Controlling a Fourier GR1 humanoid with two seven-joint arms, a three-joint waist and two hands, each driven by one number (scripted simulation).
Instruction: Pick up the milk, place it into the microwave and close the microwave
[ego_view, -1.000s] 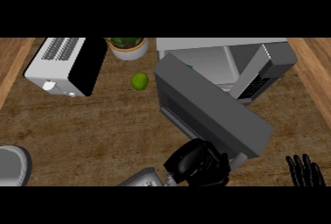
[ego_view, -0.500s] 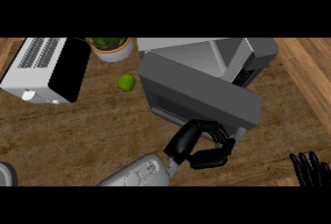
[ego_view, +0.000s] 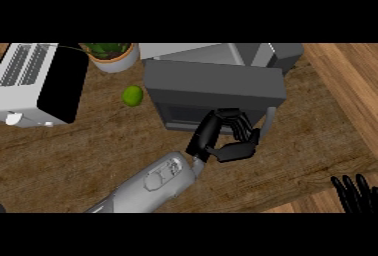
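**Left hand at the microwave door, seen from above**

The microwave (ego_view: 214, 82) stands at the far middle of the wooden desk (ego_view: 81, 150), its dark door facing the viewer. The left hand (ego_view: 225, 137) lies against the door's lower front, fingers curled with nothing visibly between them. The milk cannot be seen; whether it sits inside cannot be told. A toaster (ego_view: 37, 82) stands at far left, a potted plant (ego_view: 111, 54), cut off by the top edge, beside it, and a green lime (ego_view: 132, 95) just left of the microwave. The right hand (ego_view: 356, 192) shows only straight fingertips at the lower right.
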